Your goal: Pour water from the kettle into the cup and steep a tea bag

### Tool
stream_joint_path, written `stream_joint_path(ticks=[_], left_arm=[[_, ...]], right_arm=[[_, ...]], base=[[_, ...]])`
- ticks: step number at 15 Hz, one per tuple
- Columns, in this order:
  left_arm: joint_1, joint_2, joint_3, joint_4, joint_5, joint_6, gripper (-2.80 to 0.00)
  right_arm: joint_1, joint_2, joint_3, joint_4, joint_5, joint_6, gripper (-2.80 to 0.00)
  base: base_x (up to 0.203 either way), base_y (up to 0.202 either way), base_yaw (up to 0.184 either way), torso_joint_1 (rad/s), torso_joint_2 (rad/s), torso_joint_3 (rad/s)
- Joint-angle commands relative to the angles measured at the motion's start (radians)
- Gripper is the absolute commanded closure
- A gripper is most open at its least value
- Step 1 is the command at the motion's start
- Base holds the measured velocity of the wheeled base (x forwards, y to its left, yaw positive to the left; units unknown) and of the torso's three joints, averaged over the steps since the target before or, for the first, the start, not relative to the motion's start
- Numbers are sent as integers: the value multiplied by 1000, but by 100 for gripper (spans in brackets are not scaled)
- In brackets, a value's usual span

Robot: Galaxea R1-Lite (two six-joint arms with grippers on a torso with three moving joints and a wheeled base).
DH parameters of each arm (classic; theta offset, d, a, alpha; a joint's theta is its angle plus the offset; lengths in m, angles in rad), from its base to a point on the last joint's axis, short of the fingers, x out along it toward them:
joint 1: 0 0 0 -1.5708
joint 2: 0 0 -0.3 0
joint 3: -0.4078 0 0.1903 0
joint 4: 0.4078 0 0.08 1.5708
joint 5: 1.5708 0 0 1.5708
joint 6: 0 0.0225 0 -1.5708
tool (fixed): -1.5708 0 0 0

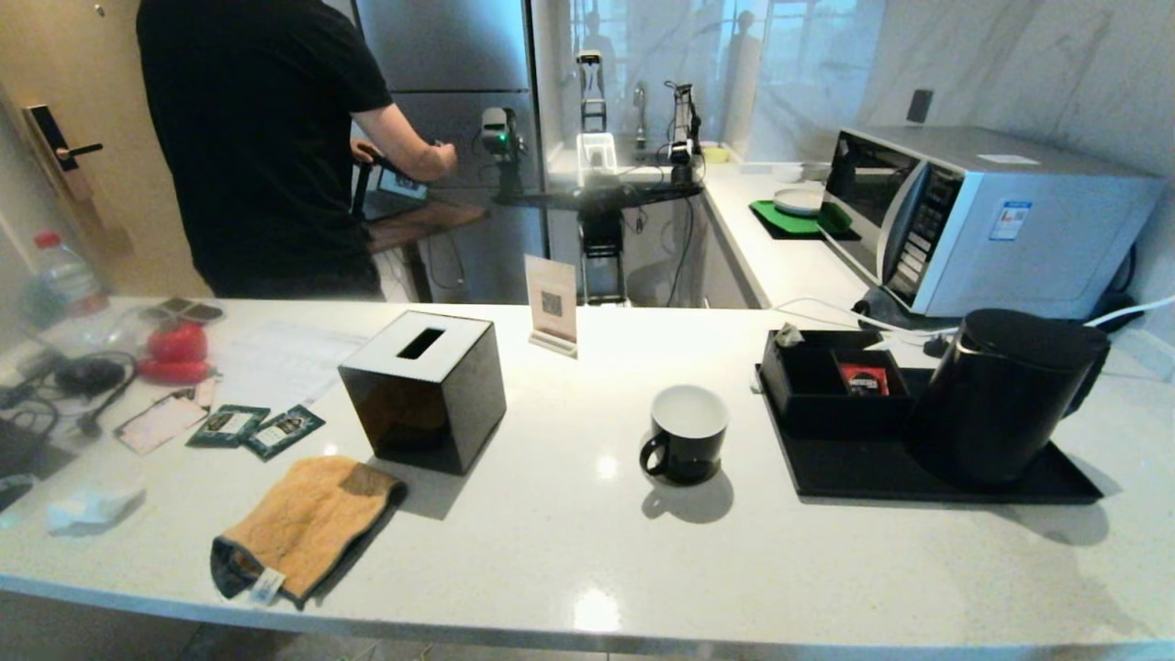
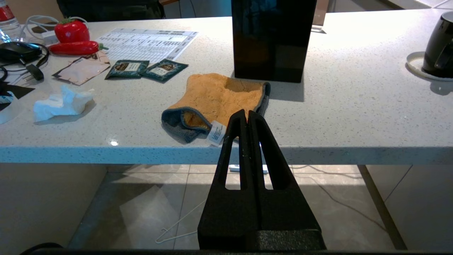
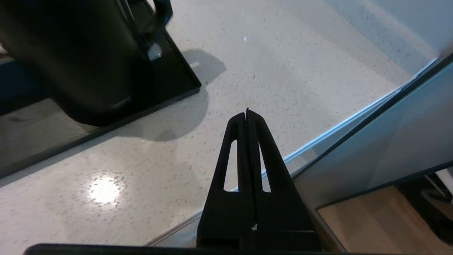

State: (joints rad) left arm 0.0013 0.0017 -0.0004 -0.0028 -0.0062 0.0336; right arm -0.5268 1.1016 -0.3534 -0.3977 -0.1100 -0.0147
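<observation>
Nothing's been grabbed yet, so I'd say the step in hand is the first reach for the kettle.

Far left of the head view it's just clutter: two dark green printed packets (image 1: 255,429) and an orange microfibre cloth (image 1: 307,523) near the front edge, then a black cube tissue box (image 1: 424,389).

The left gripper (image 2: 247,115) is held higher than the front edge of the white speckled counter (image 1: 569,551), fingers pressed together, holding nothing.

Centre frame, the small glossy black mug with white inside (image 1: 687,433) stands alone with open counter all round it.

Right of it, the tall matte black electric kettle (image 1: 1005,395) stands on a flat black tray (image 1: 863,473), loop handle facing the far right.

The right gripper (image 3: 247,115) hovers over the counter's front right corner, fingers shut tight and empty. It'll need to spread them and come at the handle from the right.

Can't make out the tea bag for sure.
</observation>
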Motion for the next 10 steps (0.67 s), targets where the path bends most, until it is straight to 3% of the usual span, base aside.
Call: stream_joint_path(ticks=[1, 5, 9, 10], left_arm=[[0, 1, 0, 0, 0, 0, 0], [0, 0, 0, 0, 0, 0, 0], [0, 0, 0, 0, 0, 0, 0], [0, 0, 0, 0, 0, 0, 0]], right_arm=[[1, 140, -30, -18, 10, -1, 0], [0, 348, -117, -107, 42, -15, 0], [-26, 524, -277, -137, 63, -84, 0], [-42, 557, -314, -138, 73, -108, -280]], base=[[0, 0, 0, 0, 0, 0], [0, 0, 0, 0, 0, 0], [0, 0, 0, 0, 0, 0], [0, 0, 0, 0, 0, 0]])
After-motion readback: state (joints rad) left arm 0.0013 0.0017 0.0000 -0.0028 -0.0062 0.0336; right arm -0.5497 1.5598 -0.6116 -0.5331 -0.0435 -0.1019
